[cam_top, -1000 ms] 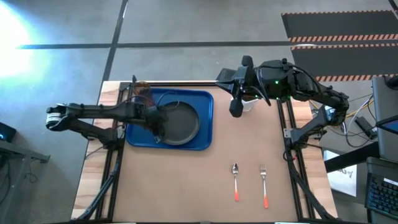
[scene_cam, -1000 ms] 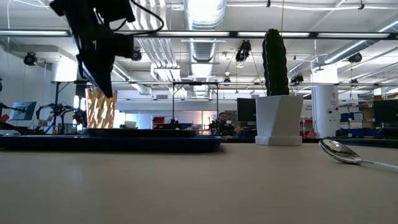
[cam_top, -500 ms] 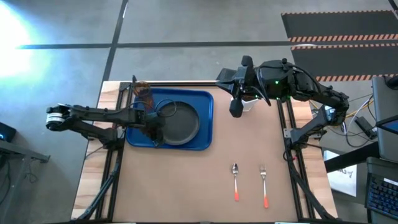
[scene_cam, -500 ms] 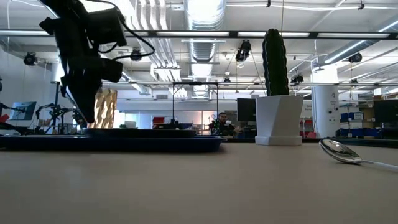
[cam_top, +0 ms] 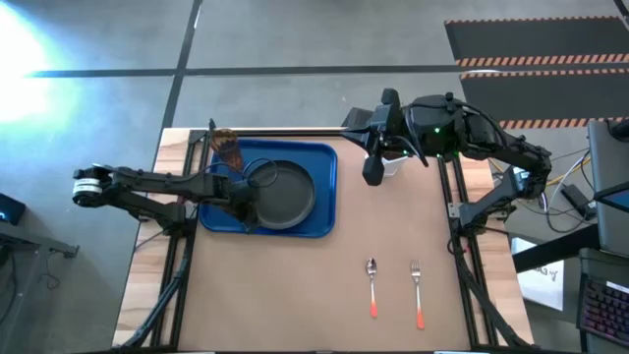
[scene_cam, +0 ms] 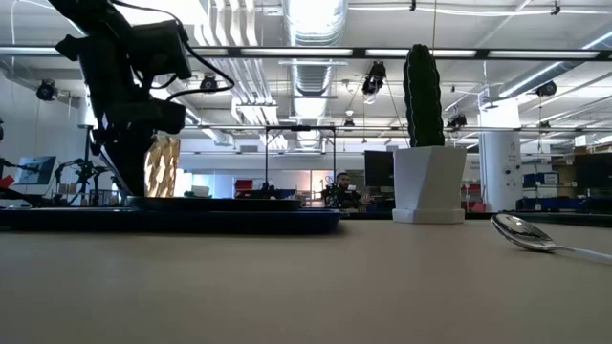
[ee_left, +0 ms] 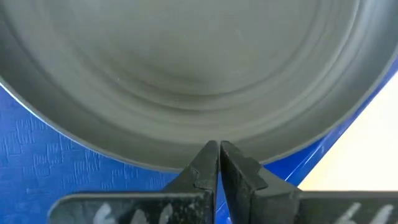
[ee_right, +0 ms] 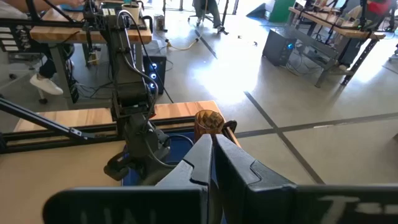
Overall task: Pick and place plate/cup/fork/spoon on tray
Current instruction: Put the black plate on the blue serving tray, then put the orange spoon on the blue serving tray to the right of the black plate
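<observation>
The blue tray (cam_top: 324, 187) lies at the table's far left. The dark plate (cam_top: 287, 193) lies flat in it, and the amber cup (cam_top: 226, 147) stands upright in the tray's far-left corner. My left gripper (cam_top: 246, 208) is shut, low over the plate's left rim (ee_left: 186, 165), near and to the right of the cup (scene_cam: 163, 167). The spoon (cam_top: 372, 285) and the fork (cam_top: 417, 291) lie side by side on the table near the front right. My right gripper (cam_top: 372, 175) is shut and empty above the table's far right. My left gripper's shut fingertips (ee_left: 211, 152) point down at the plate's rim (ee_left: 261, 158) beside the tray's blue floor. I cannot tell whether they touch it.
A white pot with a green cactus (cam_top: 395, 162) stands on the table by my right gripper; it also shows in the low view (scene_cam: 427, 182). Bare tabletop (cam_top: 275, 295) lies between the tray and the cutlery. A person sits far off in the room (scene_cam: 342, 189).
My left gripper has moved down, ending low over the plate's left rim. The cup has stayed standing in the tray's far-left corner.
</observation>
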